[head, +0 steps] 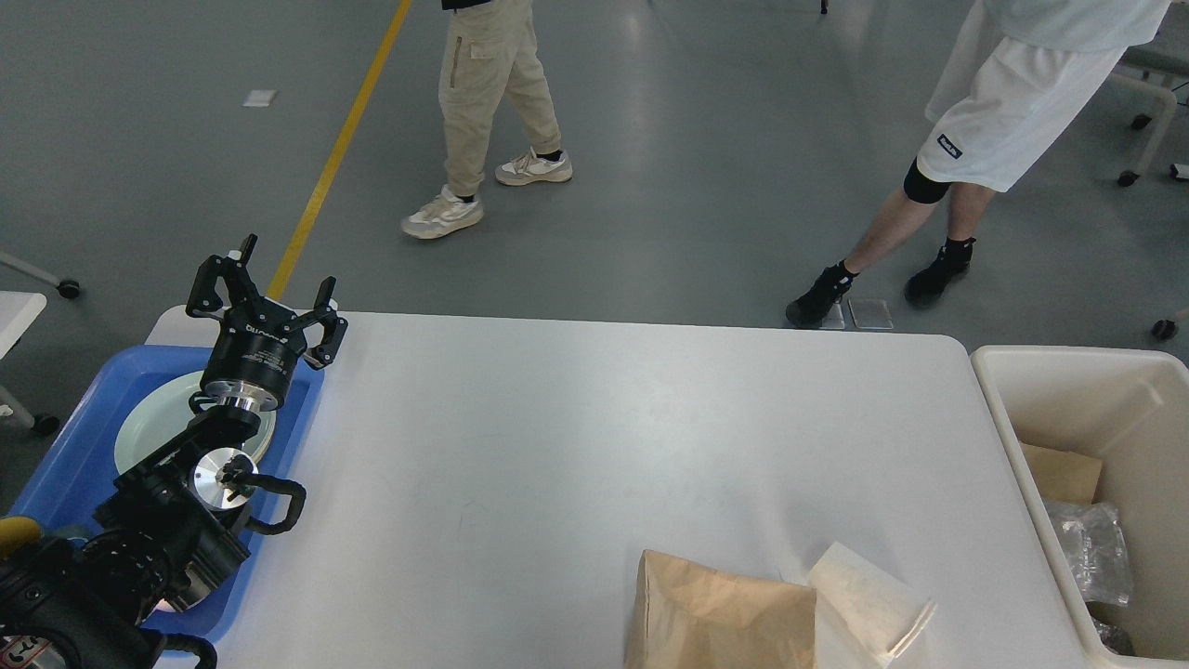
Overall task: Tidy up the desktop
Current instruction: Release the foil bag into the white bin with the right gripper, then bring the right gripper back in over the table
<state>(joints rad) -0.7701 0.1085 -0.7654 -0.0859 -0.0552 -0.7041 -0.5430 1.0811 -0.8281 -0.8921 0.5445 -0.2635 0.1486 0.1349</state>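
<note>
Left edge: blue tray (70, 446) overhangs the desk (594, 437), a white plate (153, 423) lying in it — likely the spot for dishes. Left gripper (269, 297) hangs above the tray's far right corner, fingers (215, 279) apart, holding nothing; it looks parked, free for the next pick. Right gripper not in view.

Desk middle: bare white top.

Near edge, right of centre: brown paper bag (720, 613) with a white wrapper (868, 599) touching its right side, both partly cut off by the frame. Judged to be the litter left to clear.

Right edge: cream bin (1012, 390) just beside the desk, holding cardboard (1064, 469) and clear plastic (1101, 553) — evidently the rubbish destination.
</note>
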